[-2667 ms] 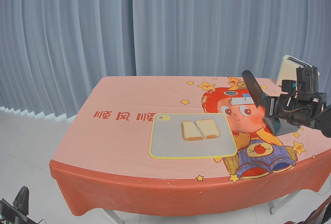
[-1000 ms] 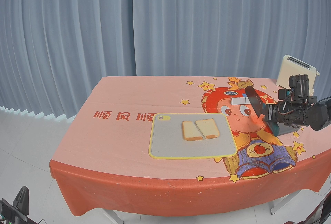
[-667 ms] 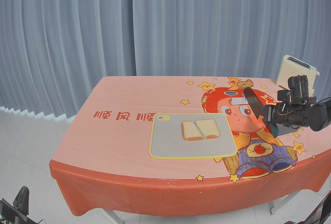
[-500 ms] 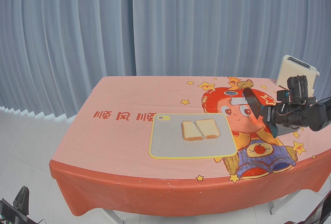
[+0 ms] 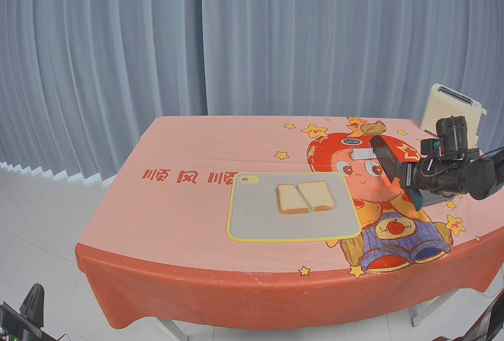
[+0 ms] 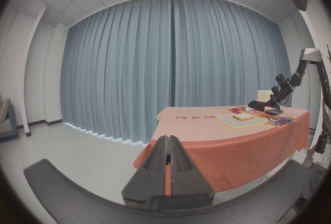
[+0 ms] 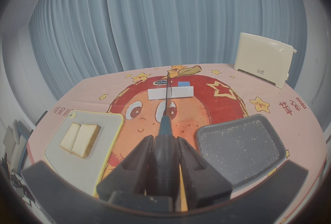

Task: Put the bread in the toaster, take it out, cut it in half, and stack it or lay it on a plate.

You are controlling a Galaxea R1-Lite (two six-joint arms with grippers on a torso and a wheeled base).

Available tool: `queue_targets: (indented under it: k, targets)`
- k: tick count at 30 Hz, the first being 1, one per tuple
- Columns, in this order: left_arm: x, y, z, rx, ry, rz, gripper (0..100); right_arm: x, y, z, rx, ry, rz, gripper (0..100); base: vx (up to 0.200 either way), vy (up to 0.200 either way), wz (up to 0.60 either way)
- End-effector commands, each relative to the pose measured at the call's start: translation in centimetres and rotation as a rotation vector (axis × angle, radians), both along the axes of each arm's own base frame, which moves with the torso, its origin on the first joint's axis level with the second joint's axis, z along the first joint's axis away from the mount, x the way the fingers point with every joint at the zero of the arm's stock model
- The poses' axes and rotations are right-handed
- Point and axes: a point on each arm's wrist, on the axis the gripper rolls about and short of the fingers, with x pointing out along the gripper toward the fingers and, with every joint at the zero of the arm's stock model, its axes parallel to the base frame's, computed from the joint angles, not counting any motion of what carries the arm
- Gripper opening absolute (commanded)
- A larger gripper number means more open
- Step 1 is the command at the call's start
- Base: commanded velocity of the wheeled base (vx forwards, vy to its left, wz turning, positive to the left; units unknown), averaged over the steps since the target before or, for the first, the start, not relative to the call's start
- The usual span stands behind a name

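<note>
Bread [image 5: 305, 197]: two halves lying flat side by side, a narrow gap between the cut edges, on the cutting board, right of its middle.
Cutting board [image 5: 257, 224]: grey with a yellow rim, flat on the counter, near its front edge.
Knife [image 5: 386, 154]: dark blade, teal handle. It is held above the counter to the right of the cutting board, apart from it. The blade tilts upward and points away from the arm, with its tip over the cartoon face printed on the cloth.
Right jaws: closed around the knife handle, one finger on each side, to the right of the cutting board.
Tray [image 7: 241, 147]: dark grey, speckled, shallow. It lies on the counter to the right of the cutting board, just beside the right jaws.
Toaster [image 5: 451, 113]: cream, upright, well apart from the cutting board at the far right corner of the counter, beyond the tray.
Counter [image 5: 184, 221]: covered with an orange-pink cloth.
Left jaws: pressed together, holding nothing, low off the counter's front left, well apart from the cutting board.
Curtain [image 5: 210, 27]: blue-grey, pleated, behind the counter.
</note>
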Motion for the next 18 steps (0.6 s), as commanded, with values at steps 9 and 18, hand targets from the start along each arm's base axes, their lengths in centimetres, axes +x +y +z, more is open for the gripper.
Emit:
queue_targets:
  k: [9, 18]
  targets:
    - [0.14, 0.0, -0.49, -0.001, 0.019, 0.001, 0, 0.34, -0.03, -0.51, -0.002, 0.013, -0.003, 0, 0.0, 0.0, 0.0]
    - [0.14, 0.0, -0.49, -0.001, 0.019, 0.001, 0, 0.92, -0.01, -0.83, 0.001, 0.004, -0.005, 0, 0.0, 0.0, 0.0]
